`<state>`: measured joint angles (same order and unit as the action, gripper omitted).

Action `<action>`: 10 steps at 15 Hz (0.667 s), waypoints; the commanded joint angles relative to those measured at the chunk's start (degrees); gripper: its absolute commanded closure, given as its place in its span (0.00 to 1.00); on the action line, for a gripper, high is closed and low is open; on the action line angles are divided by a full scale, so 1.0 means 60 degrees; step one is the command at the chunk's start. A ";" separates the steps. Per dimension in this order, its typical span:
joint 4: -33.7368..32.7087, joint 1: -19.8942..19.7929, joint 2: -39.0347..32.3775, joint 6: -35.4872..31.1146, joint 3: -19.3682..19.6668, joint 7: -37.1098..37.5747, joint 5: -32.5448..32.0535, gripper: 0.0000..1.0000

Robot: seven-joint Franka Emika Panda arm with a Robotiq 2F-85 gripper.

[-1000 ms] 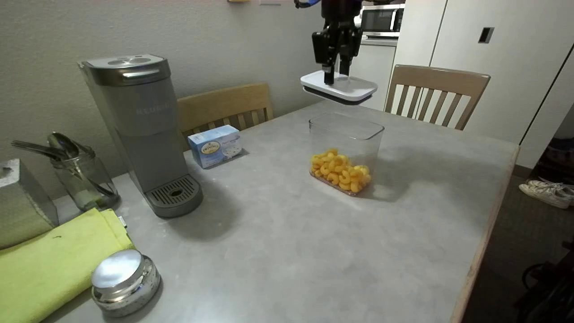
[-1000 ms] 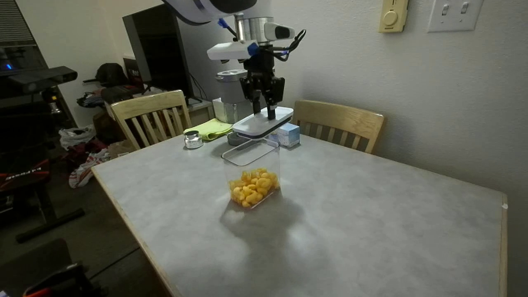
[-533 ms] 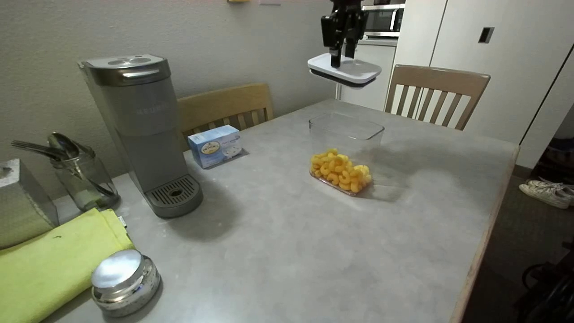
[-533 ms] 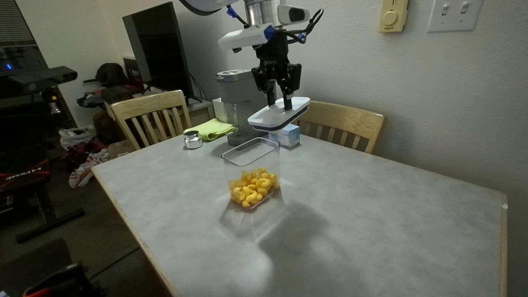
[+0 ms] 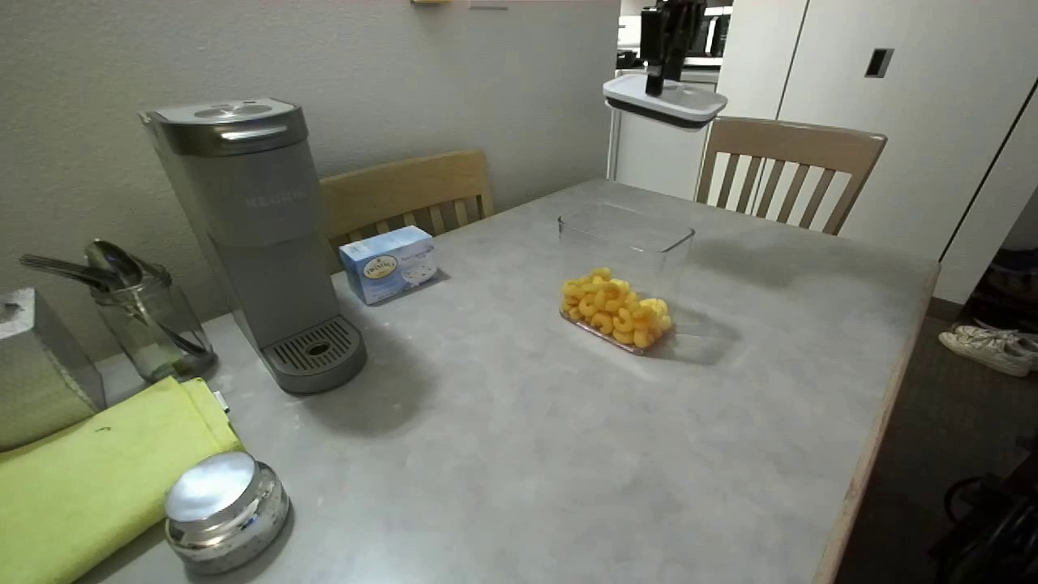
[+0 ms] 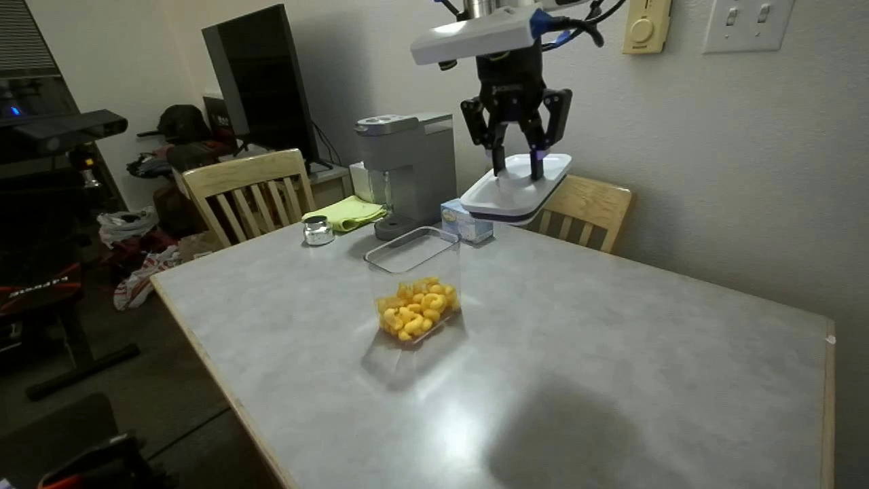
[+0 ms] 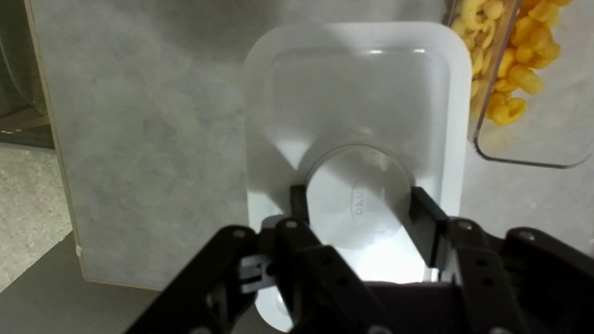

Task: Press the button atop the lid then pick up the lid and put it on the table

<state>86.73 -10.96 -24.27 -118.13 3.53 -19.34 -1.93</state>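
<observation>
Lengthwise up the wrist view, the lid (image 7: 352, 93), end effector (image 6: 518, 170) tight on its button (image 7: 358, 199).

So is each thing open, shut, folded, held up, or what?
hand: shut around the button
button: raised
lid: off, held in the air
clear container: open, partly filled with yellow pieces
silver jar: looks capped
glass jar: open, holding cutlery
yellow cloth: folded
coffee maker: top looks closed
blue box: looks shut
TV: screen dark

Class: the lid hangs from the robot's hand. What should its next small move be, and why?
Probably lower the white lid toward the table: the hand grips its round button, and it hangs in the air, off to one side of the clear container.
</observation>
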 commanded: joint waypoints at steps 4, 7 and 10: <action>0.0002 -0.0978 -0.0256 -0.0330 -0.0038 -0.1512 0.1019 0.71; 0.0234 -0.1105 -0.0390 -0.0797 -0.0042 -0.1642 0.1167 0.71; 0.0636 -0.1113 -0.0446 -0.1342 -0.0027 -0.1608 0.1067 0.71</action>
<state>87.90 -17.07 -27.23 -122.77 3.57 -27.44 3.95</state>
